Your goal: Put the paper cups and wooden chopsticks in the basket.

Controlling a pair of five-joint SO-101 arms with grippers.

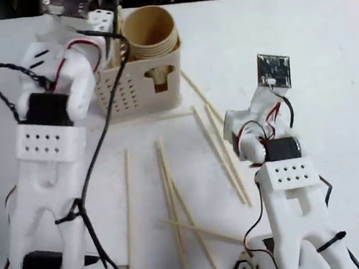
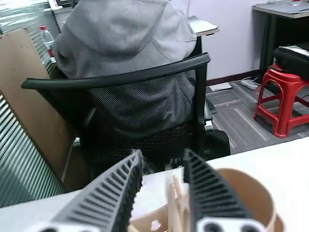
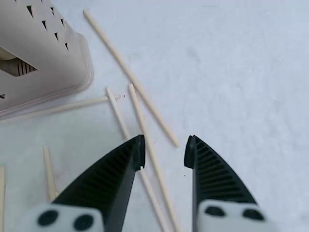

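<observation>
The cups (image 1: 149, 31) sit stacked in the basket (image 1: 139, 90) with the left pincer (image 2: 163, 155) apart just above it, while chopsticks (image 1: 171, 200) lie scattered on the counter (image 1: 326, 59) near the basket, the right pincer (image 3: 165, 145) apart over them.

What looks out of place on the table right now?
The wooden chopsticks lie scattered loose on the table in front of the basket, several crossing at odd angles. The paper cups sit stacked in the basket. Nothing looks spilled or damaged.
</observation>
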